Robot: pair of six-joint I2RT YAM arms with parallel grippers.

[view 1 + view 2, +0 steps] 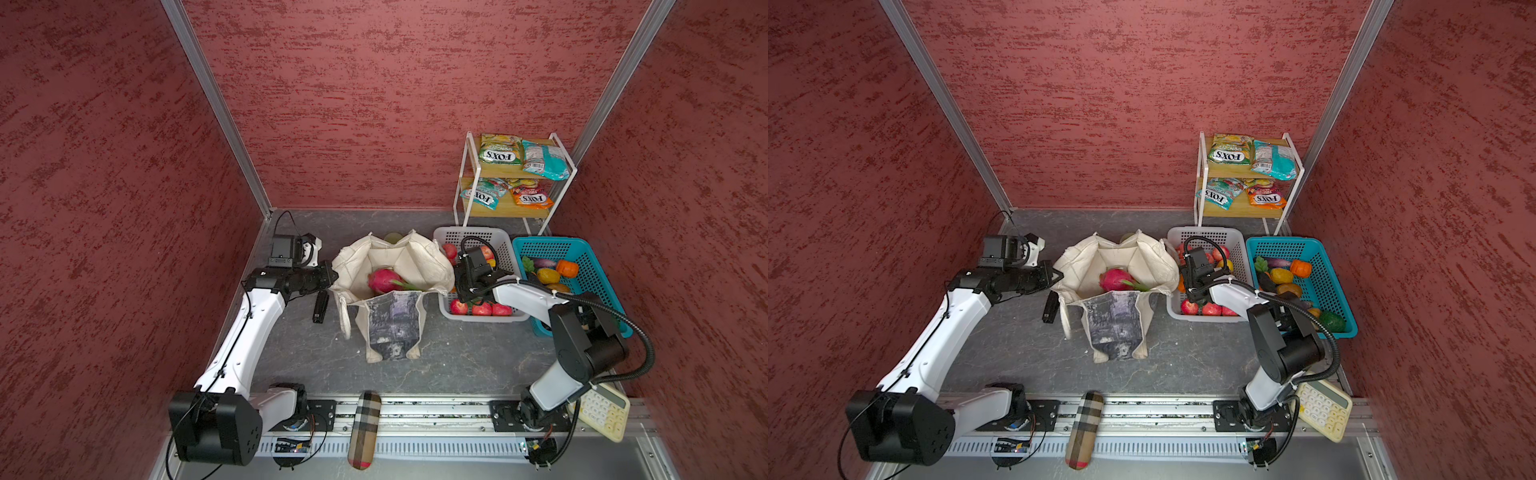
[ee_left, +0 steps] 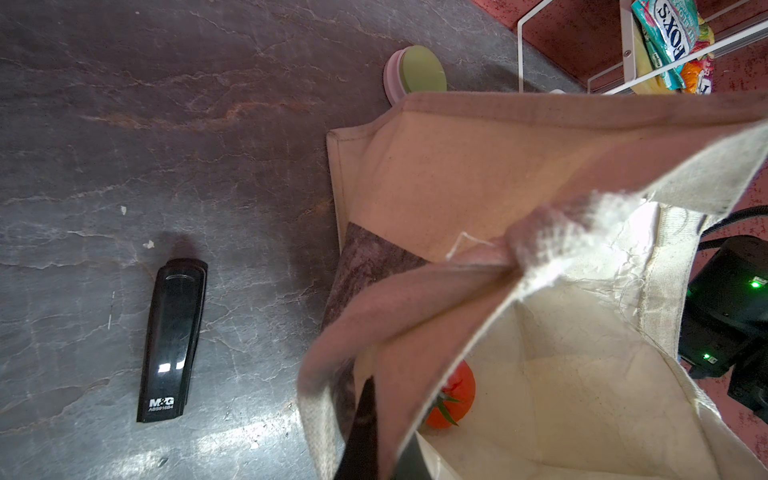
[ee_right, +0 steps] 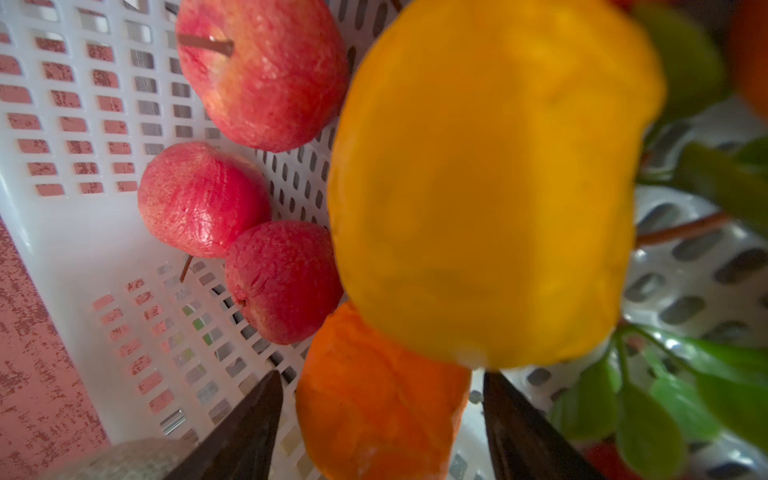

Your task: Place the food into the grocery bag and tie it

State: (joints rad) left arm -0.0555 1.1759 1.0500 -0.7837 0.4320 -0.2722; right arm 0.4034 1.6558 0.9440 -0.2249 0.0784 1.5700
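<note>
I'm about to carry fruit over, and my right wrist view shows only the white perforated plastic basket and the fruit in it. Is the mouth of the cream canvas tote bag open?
Observer: Yes. The cream canvas tote bag sits upright with its mouth wide open.
Operator: Is anything holding it that way?
Observer: The left gripper is shut on the bag's rim, on that arm's side.
Operator: Is anything inside it yet?
Observer: A pink dragon fruit with green tips lies inside the bag.
</note>
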